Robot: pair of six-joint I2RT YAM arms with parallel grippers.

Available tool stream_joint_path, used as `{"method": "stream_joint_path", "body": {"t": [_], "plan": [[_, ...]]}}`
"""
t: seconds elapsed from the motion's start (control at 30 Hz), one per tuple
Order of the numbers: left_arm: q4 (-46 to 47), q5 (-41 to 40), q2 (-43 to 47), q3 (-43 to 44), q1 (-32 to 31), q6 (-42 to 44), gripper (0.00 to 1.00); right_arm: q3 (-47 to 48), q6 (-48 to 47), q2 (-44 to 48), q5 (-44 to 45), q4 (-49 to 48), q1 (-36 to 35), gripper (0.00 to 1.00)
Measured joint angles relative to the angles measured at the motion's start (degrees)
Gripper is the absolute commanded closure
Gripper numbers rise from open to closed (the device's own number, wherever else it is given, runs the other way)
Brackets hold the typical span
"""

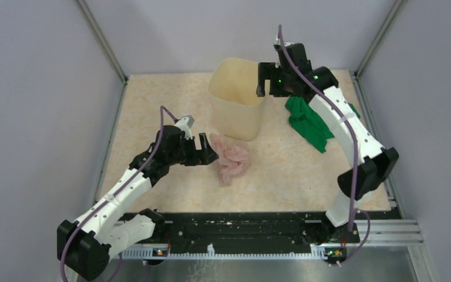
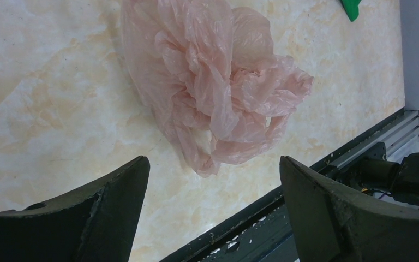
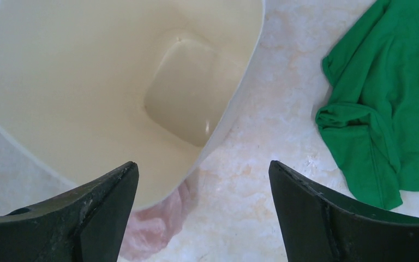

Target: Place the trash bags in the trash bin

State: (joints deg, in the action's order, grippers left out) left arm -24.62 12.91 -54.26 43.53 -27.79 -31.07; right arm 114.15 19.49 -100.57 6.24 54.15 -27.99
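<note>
Trash bags (image 1: 232, 160) crumpled on table (image 1: 152, 106), at 6 o'clock of trash bin (image 1: 236, 97), near its base and well apart from the table edges. Left gripper (image 1: 207, 148) is spread wide and empty at the bags' 9 o'clock. Right gripper (image 1: 264, 88) is wide and empty over the bin's 3 o'clock rim. Bin shows only its own floor. Green cloth (image 1: 308, 120) beside the bin at 3 o'clock.

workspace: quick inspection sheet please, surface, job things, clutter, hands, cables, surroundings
surface: marbled beige table, no spills seen
job's things: pink bag crumpled on the table on the near side of the bin, not in it; bin upright, empty inside
clutter: green cloth bunched right of the bin
hands: left hand open, beside the bag, holding nothing; right hand open, above the bin's right rim, holding nothing
cables: purple cables run along both arms, no snag seen
surroundings: grey walls on three sides; black rail at the near edge
</note>
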Motion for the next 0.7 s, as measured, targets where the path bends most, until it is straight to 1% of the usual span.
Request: {"method": "stream_joint_path", "body": {"t": [0.13, 0.23, 0.33, 0.47, 0.6, 0.7], "plan": [[2.0, 1.0, -3.0, -0.5, 0.0, -1.0, 0.16, -8.6, -0.3, 9.5, 1.4, -3.3, -3.1, 0.11], [3.9, 1.5, -5.4, -0.6, 0.0, -2.1, 0.21, -16.0, -0.3, 17.3, 2.0, -6.4, -5.8, 0.11], [5.8, 2.5, -7.2, -0.8, 0.0, -2.6, 0.23, -25.7, -0.2, 25.4, 2.5, -9.9, -8.8, 0.13], [8.2, 3.5, -10.1, -0.8, -0.1, -3.3, 0.25, -40.0, 0.8, 35.0, 0.3, -15.8, -12.9, 0.15], [10.1, 4.3, -12.3, -0.8, -0.3, -3.7, 0.29, -51.3, 2.2, 39.2, -3.0, -23.2, -15.3, 0.16], [11.9, 5.2, -14.6, -0.8, -0.8, -4.0, 0.33, -58.4, 2.6, 38.9, -5.4, -29.0, -17.7, 0.16]]}}
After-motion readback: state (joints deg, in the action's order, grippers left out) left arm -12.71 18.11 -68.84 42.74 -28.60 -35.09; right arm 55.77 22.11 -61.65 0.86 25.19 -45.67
